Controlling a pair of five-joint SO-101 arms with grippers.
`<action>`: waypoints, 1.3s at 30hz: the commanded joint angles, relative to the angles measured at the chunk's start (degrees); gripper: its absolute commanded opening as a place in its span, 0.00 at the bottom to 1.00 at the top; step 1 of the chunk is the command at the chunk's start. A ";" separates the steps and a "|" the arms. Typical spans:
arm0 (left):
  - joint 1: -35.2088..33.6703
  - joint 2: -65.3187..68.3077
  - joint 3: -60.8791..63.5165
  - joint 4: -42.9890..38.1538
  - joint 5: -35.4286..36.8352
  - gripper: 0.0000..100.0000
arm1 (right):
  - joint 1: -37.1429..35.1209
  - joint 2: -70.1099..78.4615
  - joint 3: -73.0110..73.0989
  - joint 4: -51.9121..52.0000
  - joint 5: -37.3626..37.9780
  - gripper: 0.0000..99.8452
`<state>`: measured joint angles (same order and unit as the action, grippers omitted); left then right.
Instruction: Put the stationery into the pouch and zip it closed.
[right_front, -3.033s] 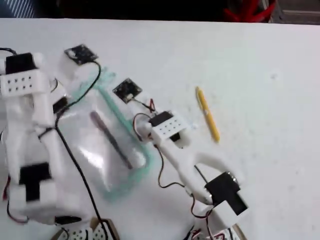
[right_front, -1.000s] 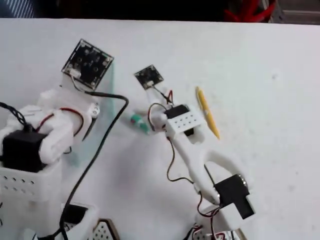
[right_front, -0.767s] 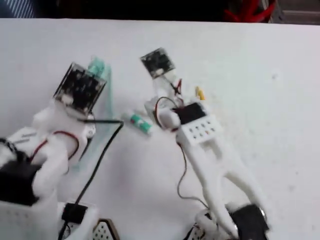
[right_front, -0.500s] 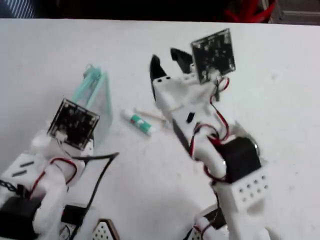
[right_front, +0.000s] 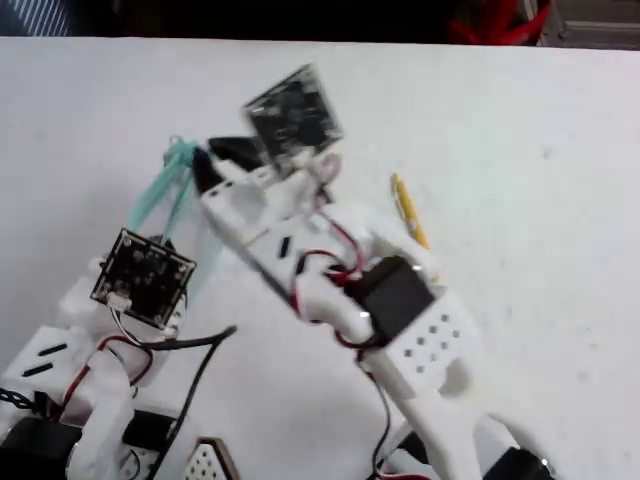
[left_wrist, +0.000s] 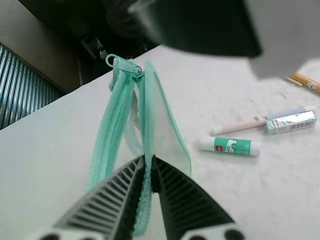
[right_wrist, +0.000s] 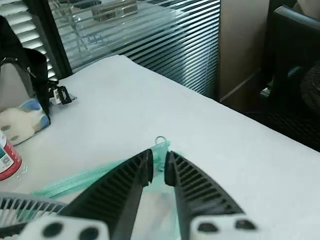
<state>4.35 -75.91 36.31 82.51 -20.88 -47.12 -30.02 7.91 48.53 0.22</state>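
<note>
1. The room reads as an office, or a lab set up in one. The work sits on a wide white table (right_front: 520, 150).
2. Beyond the fingers (right_wrist: 125, 190) of the right gripper (right_wrist: 159, 157), past the table's far edge, slatted window blinds (right_wrist: 150, 30) hang beside a plain brown wall panel (right_wrist: 242, 45).
3. To one side of those fingers, off the table's edge, stands a dark office chair (right_wrist: 295, 75). To the other side is a dark bag (right_wrist: 20, 65) with a hanging tag.
4. Beyond the fingers (left_wrist: 185, 200) of the left gripper (left_wrist: 148, 160), a black mesh chair back (left_wrist: 125, 20) stands behind the table.
</note>
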 joint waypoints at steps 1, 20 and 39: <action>-0.04 -0.13 1.41 -0.44 0.53 0.02 | -0.92 2.86 -3.60 -1.45 2.55 0.10; -0.04 -0.13 1.05 1.58 0.62 0.17 | -0.13 15.43 -8.44 6.11 3.08 0.08; -18.24 -17.01 -3.34 6.07 -3.96 0.33 | -0.04 15.43 -8.44 6.46 3.08 0.08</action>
<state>-11.30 -91.30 29.54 87.60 -23.96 -47.47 -15.08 0.09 54.51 2.86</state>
